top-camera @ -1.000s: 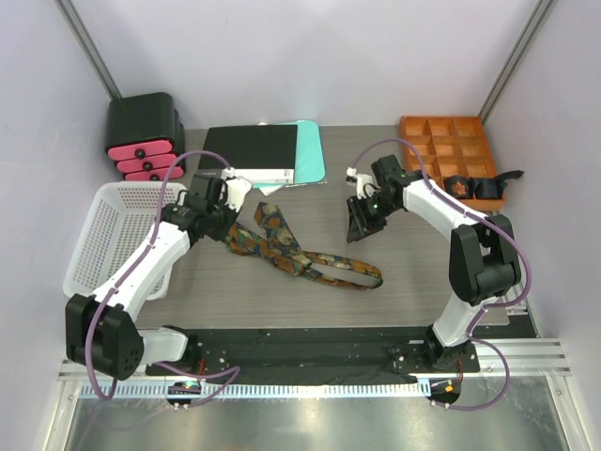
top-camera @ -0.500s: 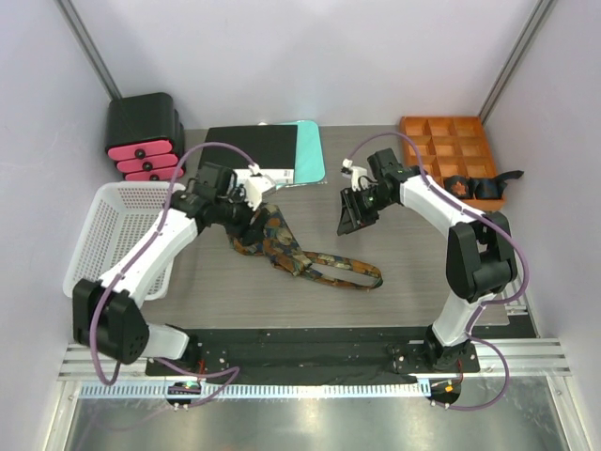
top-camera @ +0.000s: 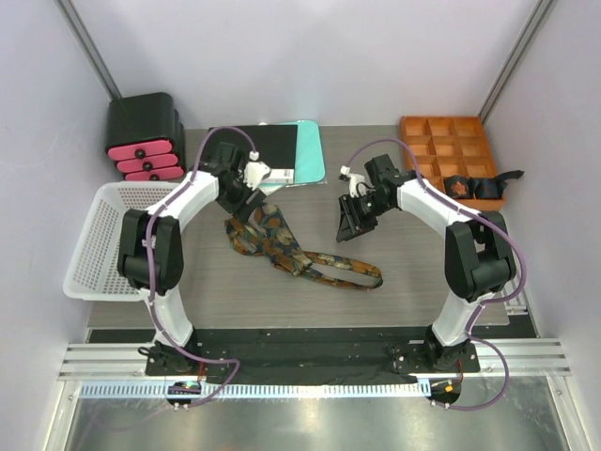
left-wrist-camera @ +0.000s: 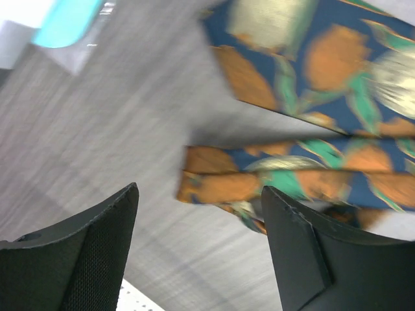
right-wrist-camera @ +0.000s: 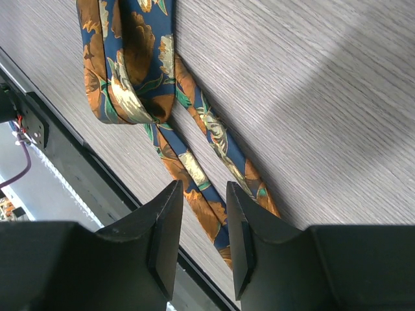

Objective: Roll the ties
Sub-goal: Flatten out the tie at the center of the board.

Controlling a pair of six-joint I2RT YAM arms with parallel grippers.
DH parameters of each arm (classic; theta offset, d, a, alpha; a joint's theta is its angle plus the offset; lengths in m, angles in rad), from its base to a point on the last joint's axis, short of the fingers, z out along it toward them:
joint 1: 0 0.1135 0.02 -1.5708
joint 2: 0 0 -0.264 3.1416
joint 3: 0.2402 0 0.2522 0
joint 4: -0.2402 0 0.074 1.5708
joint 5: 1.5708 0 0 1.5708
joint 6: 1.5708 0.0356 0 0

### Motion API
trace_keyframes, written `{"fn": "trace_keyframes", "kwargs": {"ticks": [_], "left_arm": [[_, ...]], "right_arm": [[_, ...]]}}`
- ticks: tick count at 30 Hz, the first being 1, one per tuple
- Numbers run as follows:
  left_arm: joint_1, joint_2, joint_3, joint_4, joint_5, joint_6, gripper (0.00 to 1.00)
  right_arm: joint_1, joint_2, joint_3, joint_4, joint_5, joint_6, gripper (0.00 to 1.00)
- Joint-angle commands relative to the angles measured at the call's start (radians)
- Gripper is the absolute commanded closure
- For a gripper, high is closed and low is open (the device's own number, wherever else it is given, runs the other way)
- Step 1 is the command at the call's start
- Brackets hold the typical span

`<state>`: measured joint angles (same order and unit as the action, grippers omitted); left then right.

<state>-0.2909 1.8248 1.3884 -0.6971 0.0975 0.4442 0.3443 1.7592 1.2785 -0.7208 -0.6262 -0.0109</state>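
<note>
Tie [top-camera: 282, 246] lies on table [top-camera: 423, 272], left of centre, btwn the two arms. Soft woven fabric w/ a slight sheen: navy ground w/ orange, gold and green leaf-like print. Wide part is folded over itself in a loose flat heap. Narrow tail runs out toward near-right and doubles back as a long flat loop. Not rolled.

L gripper [top-camera: 244, 199] is at far-left end of the heap. L wrist view: L gripper [left-wrist-camera: 198, 207] jaws wide apart, nothing btwn them. Fingers [left-wrist-camera: 91, 253] are black and matte w/ a finely textured inner face. Tie [left-wrist-camera: 305, 175] lies just beyond the tips, a folded edge w/ two layers stacked. Pic is blurred, so can't tell if the tips touch the fabric.

R gripper [top-camera: 349, 224] is right of the heap, near the tail loop. R wrist view: R gripper [right-wrist-camera: 202, 220] is held above the table, jaws a narrow gap apart, clamped on nothing. Tie [right-wrist-camera: 139, 71] shows past them, tail strands side by side.

Table top is grey laminate w/ fine wood-grain lines.

Others:
- White plastic basket [top-camera: 103, 235] w/ lattice walls, left edge.
- Black block w/ pink rounded slabs [top-camera: 141, 141], far-left.
- Black flat pad on teal sheet [top-camera: 268, 148], far-centre.
- Orange tray [top-camera: 418, 132] w/ square compartments, far-right. Dark item [top-camera: 470, 186] in its near row, too small to ID.
</note>
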Motion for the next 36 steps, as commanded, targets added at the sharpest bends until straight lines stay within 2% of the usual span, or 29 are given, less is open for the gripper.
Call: {"fn": "trace_keyframes", "kwargs": {"ticks": [1, 5, 7, 8, 9, 11, 12, 13, 15, 18, 20, 21, 23, 24, 25, 26, 27, 29, 30, 31, 33, 34, 35, 36], "left_arm": [[0.019, 0.066, 0.08, -0.053, -0.042, -0.016, 0.22], [0.03, 0.12, 0.095, -0.123, 0.001, -0.03, 0.23], [0.044, 0.154, 0.104, -0.154, 0.027, -0.045, 0.28], [0.053, 0.162, 0.113, -0.171, 0.043, -0.048, 0.33], [0.068, 0.168, 0.132, -0.185, 0.066, -0.053, 0.53], [0.081, 0.131, 0.146, -0.243, 0.187, -0.038, 0.7], [0.087, 0.101, 0.138, -0.252, 0.232, -0.032, 0.82], [0.082, 0.011, 0.13, -0.278, 0.319, -0.024, 0.87], [0.053, -0.086, 0.092, -0.303, 0.39, 0.017, 0.96], [-0.072, -0.309, -0.006, -0.358, 0.45, 0.128, 1.0], [-0.164, -0.468, -0.084, -0.358, 0.444, 0.163, 1.0], [-0.265, -0.511, -0.162, -0.355, 0.435, 0.2, 1.0], [-0.373, -0.591, -0.238, -0.346, 0.401, 0.229, 1.0], [-0.481, -0.648, -0.299, -0.337, 0.362, 0.253, 0.99], [-0.532, -0.676, -0.325, -0.335, 0.346, 0.266, 0.97], [-0.619, -0.696, -0.371, -0.329, 0.331, 0.275, 0.91], [-0.657, -0.735, -0.391, -0.323, 0.309, 0.286, 0.76], [-0.724, -0.76, -0.425, -0.329, 0.292, 0.329, 0.59], [-0.773, -0.771, -0.446, -0.329, 0.254, 0.336, 0.41], [-0.784, -0.783, -0.451, -0.288, 0.233, 0.305, 0.37], [-0.759, -0.779, -0.442, -0.228, 0.154, 0.246, 0.34], [-0.716, -0.751, -0.428, -0.191, 0.183, 0.237, 0.33], [-0.58, -0.731, -0.393, -0.176, 0.221, 0.216, 0.33], [-0.501, -0.705, -0.372, -0.162, 0.263, 0.206, 0.33]], "right_arm": [[0.005, -0.001, 0.005, 0.017, 0.005, 0.003, 0.61], [0.007, -0.012, 0.009, 0.008, 0.02, -0.001, 0.61], [0.005, -0.012, 0.005, 0.003, 0.025, -0.003, 0.61], [0.005, -0.01, 0.005, -0.003, 0.026, -0.006, 0.61], [0.005, -0.01, 0.005, -0.008, 0.028, -0.008, 0.62], [0.004, -0.012, 0.008, -0.019, 0.029, -0.012, 0.62], [0.004, -0.012, 0.012, -0.019, 0.031, -0.014, 0.64], [0.002, -0.012, 0.013, -0.023, 0.033, -0.014, 0.64], [-0.004, -0.007, 0.018, -0.026, 0.028, -0.011, 0.66], [-0.016, 0.006, 0.03, -0.031, 0.022, -0.004, 0.67], [-0.019, 0.019, 0.045, -0.038, 0.019, -0.004, 0.67], [-0.021, 0.019, 0.048, -0.04, 0.017, -0.006, 0.67], [-0.024, 0.02, 0.054, -0.045, 0.02, -0.009, 0.67], [-0.022, 0.02, 0.058, -0.048, 0.022, -0.012, 0.67], [-0.024, 0.019, 0.058, -0.046, 0.025, -0.015, 0.67], [-0.024, 0.017, 0.058, -0.051, 0.028, -0.018, 0.66], [-0.024, 0.017, 0.059, -0.052, 0.026, -0.02, 0.66], [-0.024, 0.02, 0.059, -0.055, 0.023, -0.023, 0.66], [-0.024, 0.02, 0.061, -0.06, 0.022, -0.024, 0.65], [-0.024, 0.019, 0.062, -0.062, 0.017, -0.026, 0.64], [-0.022, 0.013, 0.061, -0.06, 0.014, -0.029, 0.64], [-0.022, 0.006, 0.059, -0.06, 0.01, -0.031, 0.64], [-0.021, 0.003, 0.055, -0.055, 0.005, -0.029, 0.64], [-0.019, -0.006, 0.05, -0.052, 0.0, -0.027, 0.64]]}}
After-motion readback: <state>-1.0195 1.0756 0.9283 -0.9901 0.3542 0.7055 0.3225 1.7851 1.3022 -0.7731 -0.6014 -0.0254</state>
